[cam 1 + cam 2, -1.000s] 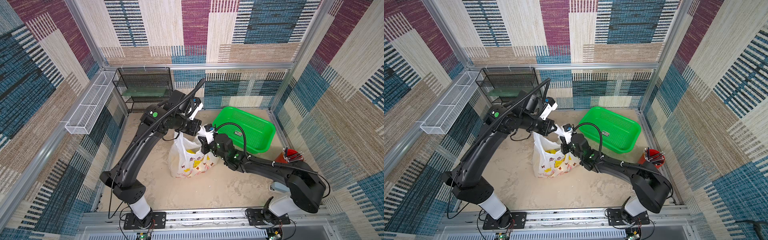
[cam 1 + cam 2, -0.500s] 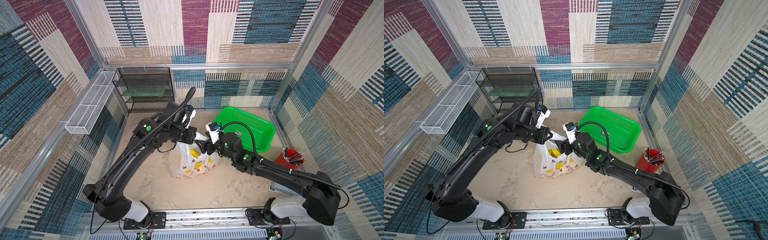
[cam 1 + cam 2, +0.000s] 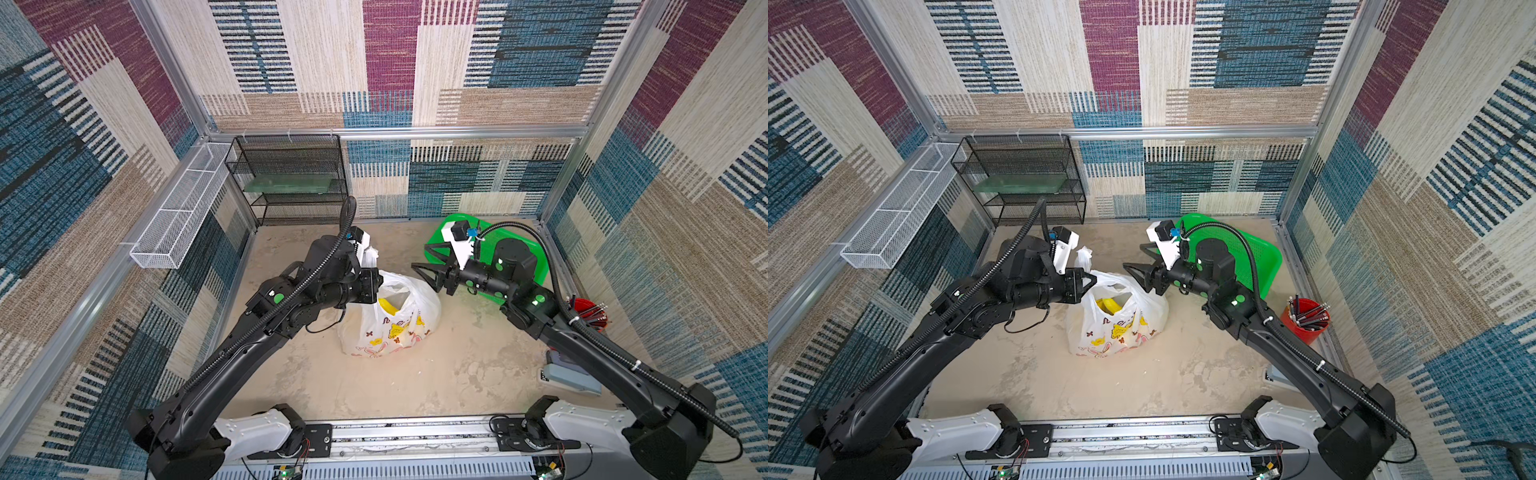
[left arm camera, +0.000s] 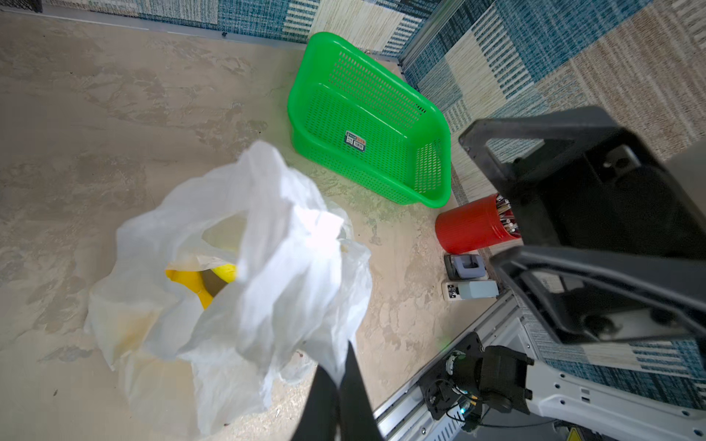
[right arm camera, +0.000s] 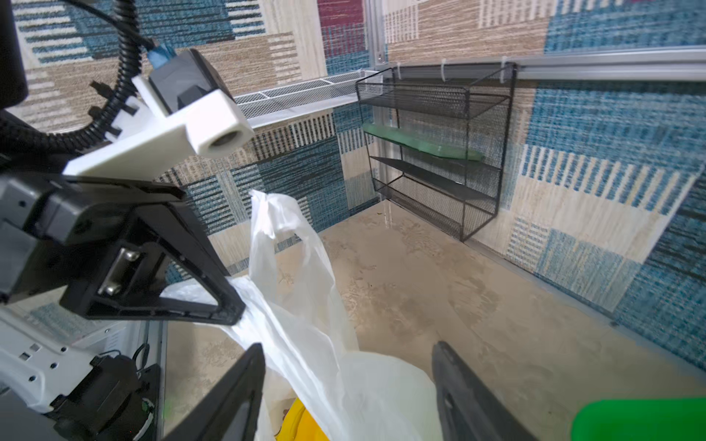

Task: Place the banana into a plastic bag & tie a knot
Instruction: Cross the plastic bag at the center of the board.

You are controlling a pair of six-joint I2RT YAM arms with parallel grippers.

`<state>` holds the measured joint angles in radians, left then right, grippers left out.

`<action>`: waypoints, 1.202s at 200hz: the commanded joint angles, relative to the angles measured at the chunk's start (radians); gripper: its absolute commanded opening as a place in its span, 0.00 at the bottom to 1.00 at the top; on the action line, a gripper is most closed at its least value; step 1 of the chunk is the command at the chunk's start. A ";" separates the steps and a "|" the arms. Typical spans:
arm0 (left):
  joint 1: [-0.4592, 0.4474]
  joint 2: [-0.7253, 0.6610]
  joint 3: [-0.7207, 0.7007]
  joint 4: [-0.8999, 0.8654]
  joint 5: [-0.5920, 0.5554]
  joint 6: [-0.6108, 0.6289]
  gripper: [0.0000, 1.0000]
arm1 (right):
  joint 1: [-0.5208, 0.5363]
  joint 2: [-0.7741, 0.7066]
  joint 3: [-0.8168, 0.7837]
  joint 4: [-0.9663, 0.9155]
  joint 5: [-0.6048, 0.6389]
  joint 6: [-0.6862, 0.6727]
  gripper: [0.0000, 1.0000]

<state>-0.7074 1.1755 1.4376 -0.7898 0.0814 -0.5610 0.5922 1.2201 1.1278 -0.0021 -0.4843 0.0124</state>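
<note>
Plastic bag [image 3: 390,320]: thin, limp, slippery, light; banana [image 3: 1108,305] inside. Left fingers [image 4: 324,408] clamped on its rim; right fingers [image 5: 229,393] spread, empty. You grip bunched handle film, never body.

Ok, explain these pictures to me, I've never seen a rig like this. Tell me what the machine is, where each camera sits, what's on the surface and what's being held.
The machine is two black robot arms, the left arm and the right arm, each ending in a two-fingered hand. Two pictures look down from overhead and are nearly alike. The other two come from cameras on the arms' wrists.

On the beige table lies a white bag with a yellow banana inside, its mouth open. To the right sit a green basket and a red cup of pens. A black shelf is at the back wall.

The left hand is shut, pinching the bag's plastic. The right hand is open beside the bag and grips nothing.
</note>
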 commanded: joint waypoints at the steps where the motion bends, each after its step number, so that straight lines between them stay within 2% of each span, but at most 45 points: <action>1: 0.000 -0.031 -0.041 0.091 -0.016 -0.046 0.00 | -0.003 0.097 0.113 -0.084 -0.154 -0.155 0.68; 21: 0.002 -0.060 -0.079 0.115 -0.010 -0.062 0.00 | -0.001 0.200 0.251 -0.162 -0.276 -0.316 0.68; 39: 0.001 -0.081 -0.102 0.123 -0.013 -0.069 0.00 | 0.022 0.255 0.339 -0.225 -0.301 -0.416 0.70; 69: 0.001 -0.106 -0.129 0.124 -0.014 -0.081 0.00 | 0.036 0.300 0.390 -0.217 -0.340 -0.432 0.72; 101: 0.002 -0.109 -0.130 0.111 -0.014 -0.082 0.00 | 0.074 0.358 0.451 -0.235 -0.347 -0.445 0.68; 140: 0.002 -0.106 -0.124 0.107 -0.014 -0.079 0.00 | 0.088 0.425 0.516 -0.266 -0.347 -0.427 0.53; 164: 0.002 -0.109 -0.131 0.111 -0.014 -0.082 0.00 | 0.079 0.431 0.520 -0.251 -0.362 -0.405 0.30; 189: 0.002 -0.112 -0.131 0.113 -0.021 -0.079 0.00 | 0.069 0.422 0.510 -0.249 -0.365 -0.390 0.21; 212: 0.002 -0.111 -0.131 0.115 -0.025 -0.079 0.00 | 0.061 0.411 0.501 -0.259 -0.366 -0.387 0.01; 240: 0.002 -0.108 -0.136 0.120 -0.052 -0.104 0.00 | 0.040 0.379 0.476 -0.291 -0.328 -0.362 0.00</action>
<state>-0.7074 1.0664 1.3075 -0.6926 0.0612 -0.6338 0.6472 1.6276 1.6222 -0.2596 -0.8299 -0.3847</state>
